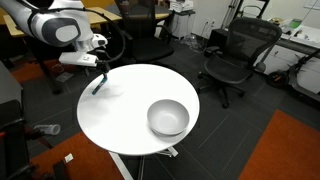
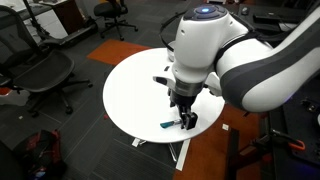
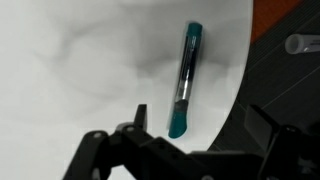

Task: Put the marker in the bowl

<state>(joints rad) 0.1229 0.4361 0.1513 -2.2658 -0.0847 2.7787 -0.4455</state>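
Barely started: released end effector (image 3: 200, 110) hangs over the marker (image 3: 186, 70) at the bench's (image 1: 130, 105) 10 o'clock, bowl (image 1: 168, 118) at 4.

Bright even light; the marker (image 3: 185, 80) looks slightly blurred.

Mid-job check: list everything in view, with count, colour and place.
marker: one, teal-blue, flat on the table near its edge, below the gripper.
bowl: one, light grey-white, upright on the table, well apart from the marker.
table: one, round, white, mid-scene.
office chairs: several, black, on the floor around the table.
clear tube-like object: one, on the dark floor past the table edge; too small to identify.
arm: one, white, leaning over the table.
gripper: one, black, open, fingers apart over one end of the marker.
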